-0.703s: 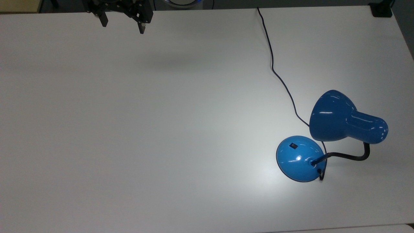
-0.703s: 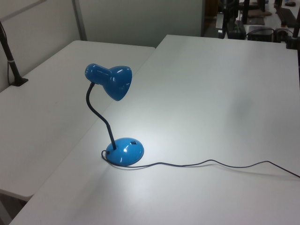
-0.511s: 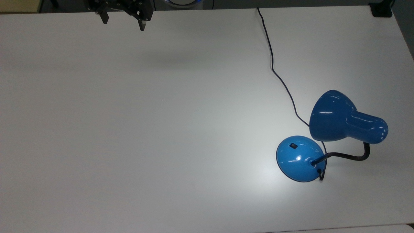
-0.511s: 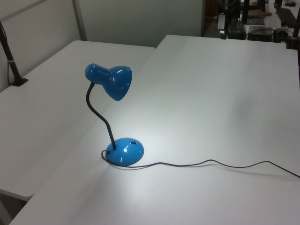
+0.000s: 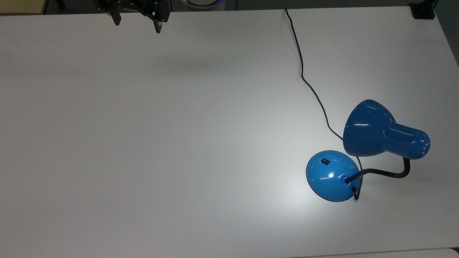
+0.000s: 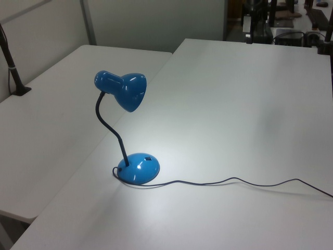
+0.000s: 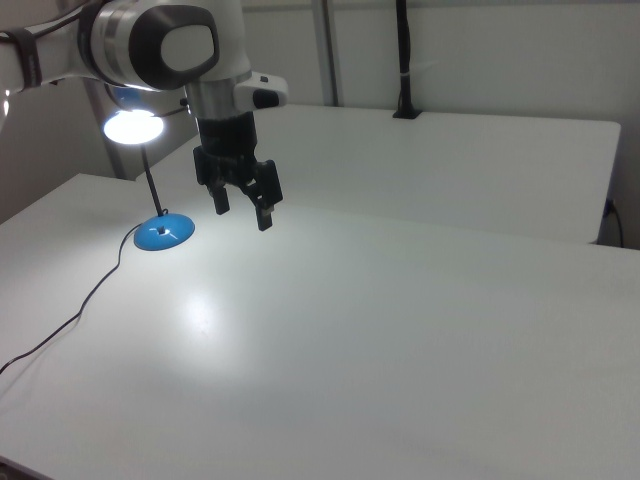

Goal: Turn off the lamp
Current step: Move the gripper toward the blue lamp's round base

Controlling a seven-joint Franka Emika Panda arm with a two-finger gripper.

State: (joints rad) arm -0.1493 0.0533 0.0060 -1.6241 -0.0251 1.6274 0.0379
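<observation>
The blue lamp stands lit on the white table (image 5: 179,125), its bell shade (image 5: 369,129) bent over on a black gooseneck (image 5: 391,174). Its round blue base (image 5: 331,175) carries a small black switch (image 5: 325,161), and bright light falls on the table beside it. The lamp (image 6: 127,94) also stands at the left view's left, and the lamp's glowing shade (image 7: 133,125) is at the right view's left. My gripper (image 5: 137,24) hangs open and empty above the table's far edge at the top view's upper left, far from the lamp. In the right view my gripper (image 7: 242,211) hovers well above the table.
A thin black cord (image 5: 304,80) runs from the lamp base across the table to its far edge. A second white table (image 6: 62,104) adjoins along the left view's left. A black clamp (image 5: 422,10) sits at the top view's upper right corner.
My gripper has drawn slightly back toward the top view's upper edge. The lamp stays lit and has not moved.
</observation>
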